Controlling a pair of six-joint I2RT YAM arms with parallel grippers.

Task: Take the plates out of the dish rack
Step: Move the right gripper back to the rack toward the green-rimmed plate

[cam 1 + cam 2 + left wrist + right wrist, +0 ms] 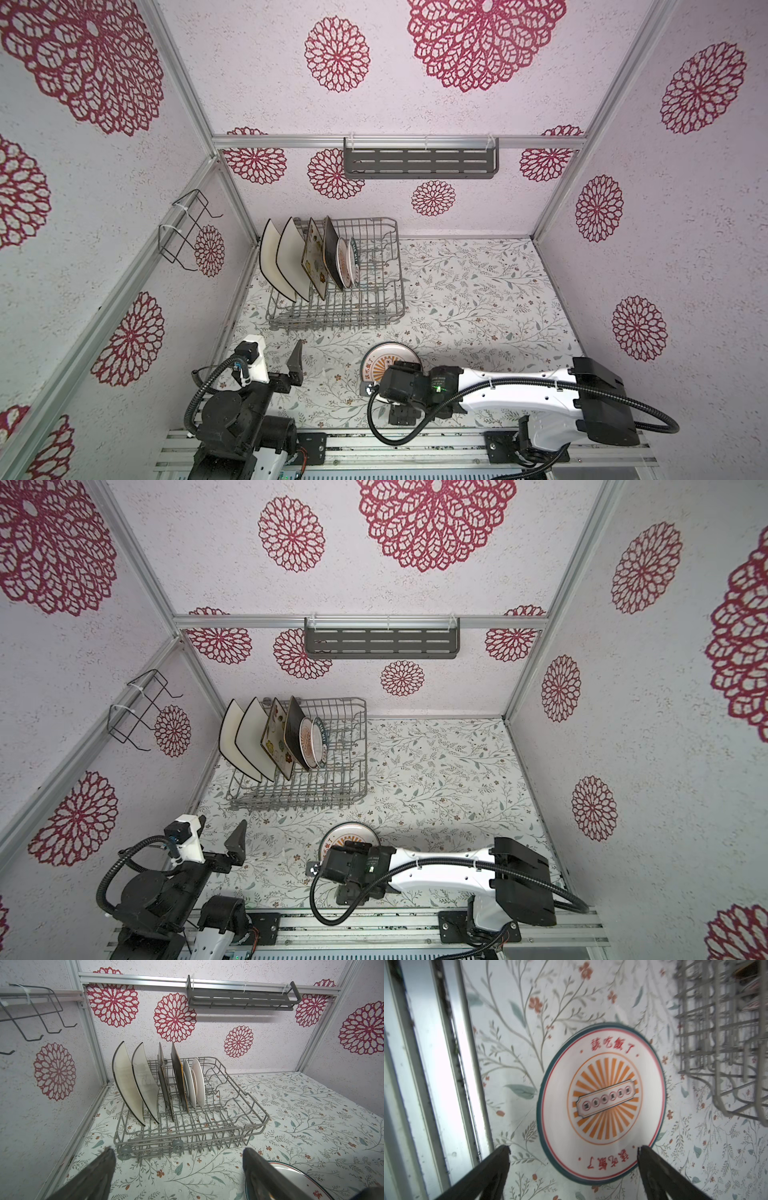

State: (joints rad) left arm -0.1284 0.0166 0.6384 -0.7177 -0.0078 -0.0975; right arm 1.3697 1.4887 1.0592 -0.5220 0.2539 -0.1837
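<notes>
The grey wire dish rack [365, 307] [332, 787] [239, 1124] stands at the back left. On edge in it are two white black-rimmed square plates [274, 259] [126, 1084], a flowered cream one [313, 262], a dark brown one [332, 257] and two small round ones [345, 264] [197, 1084]. Another round plate with an orange sunburst [386, 357] [349, 835] [601, 1103] lies flat on the table. My right gripper [574, 1151] hangs open over its near rim, holding nothing. My left gripper [178, 1150] is open and empty in front of the rack.
A dark grey slotted shelf [419, 164] hangs on the back wall. A black wire bracket [187, 232] is fixed to the left wall. The floral table top [478, 299] stretches right of the rack. An aluminium rail [436, 1064] runs along the front edge.
</notes>
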